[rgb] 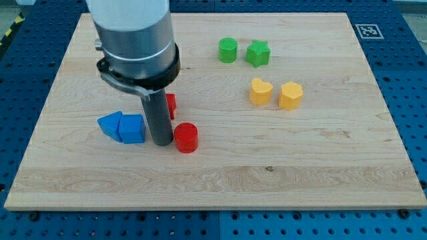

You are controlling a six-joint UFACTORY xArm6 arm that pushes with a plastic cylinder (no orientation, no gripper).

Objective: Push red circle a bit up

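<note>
The red circle is a short red cylinder on the wooden board, left of centre. My tip rests on the board just to the circle's left, close to it or touching it. A second red block shows partly behind the rod, above the circle; its shape is hidden. Two blue blocks sit right against the rod's left side.
A green cylinder and a green star sit at the upper middle. A yellow heart-like block and a yellow hexagon-like block lie below them. The arm's grey body covers the upper left.
</note>
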